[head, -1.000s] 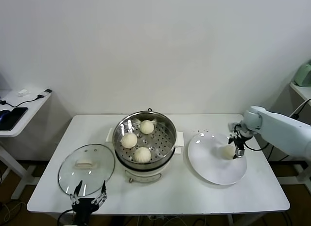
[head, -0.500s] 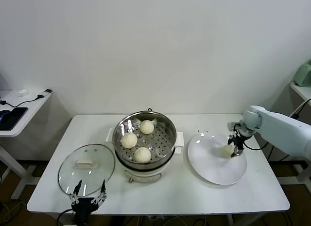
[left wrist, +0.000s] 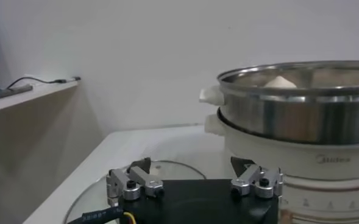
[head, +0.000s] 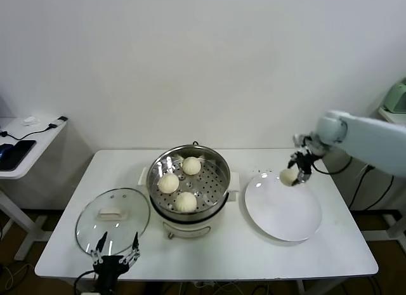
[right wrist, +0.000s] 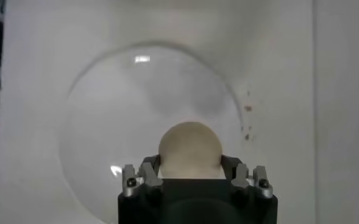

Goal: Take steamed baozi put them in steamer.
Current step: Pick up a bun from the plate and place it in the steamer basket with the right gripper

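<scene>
Right claw point(head: 295, 173) clamped on a bun point(head: 289, 176).
Bun is held above the plate's point(head: 279, 212) far edge; left claw point(head: 115, 257), spread wide, is parked off the desk's near-left edge.

Wall point(head: 203, 60): plain white, evenly lit.
Table point(head: 209, 260): white, rectangular, against the wall.
Side desk point(head: 28, 146): white, beyond the table's left edge, carrying dark cables.

The steamer point(head: 189, 182) sat mid-table holding three buns point(head: 186, 201); the lid point(head: 113, 220) lay toward the left edge, the plate point(head: 283, 207) toward the right.
</scene>
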Robot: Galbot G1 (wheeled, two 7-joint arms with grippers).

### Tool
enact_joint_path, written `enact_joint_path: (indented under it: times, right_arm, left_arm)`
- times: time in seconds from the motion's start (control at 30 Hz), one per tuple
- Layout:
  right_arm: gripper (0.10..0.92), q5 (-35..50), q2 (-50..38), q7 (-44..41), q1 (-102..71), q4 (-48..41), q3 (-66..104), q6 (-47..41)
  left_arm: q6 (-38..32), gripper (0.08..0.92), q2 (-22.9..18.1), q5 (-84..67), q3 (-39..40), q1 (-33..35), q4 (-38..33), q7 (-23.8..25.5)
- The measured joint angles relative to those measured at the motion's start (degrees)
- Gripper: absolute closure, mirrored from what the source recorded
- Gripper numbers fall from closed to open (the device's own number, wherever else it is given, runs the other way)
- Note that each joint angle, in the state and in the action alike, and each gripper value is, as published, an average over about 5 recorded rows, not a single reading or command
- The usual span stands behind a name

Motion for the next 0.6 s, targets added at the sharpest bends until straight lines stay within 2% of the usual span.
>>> enact_joint_path:
  times: [0.3, 0.6]
  right_arm:
    - [0.364, 14.6, 7.0, 4.0, 13.9, 12.6, -5.7, -4.4]
    - [0.364, 22.8, 16.4, 10.5, 14.8, 16.5, -5.1, -10.3]
  left_arm:
    - [0.3, 0.177, 0.3, -0.1, 0.6, -0.4, -1.1, 0.1]
    - [0.3, 0.177, 0.7, -0.7, 0.4, -0.5, -1.3, 0.2]
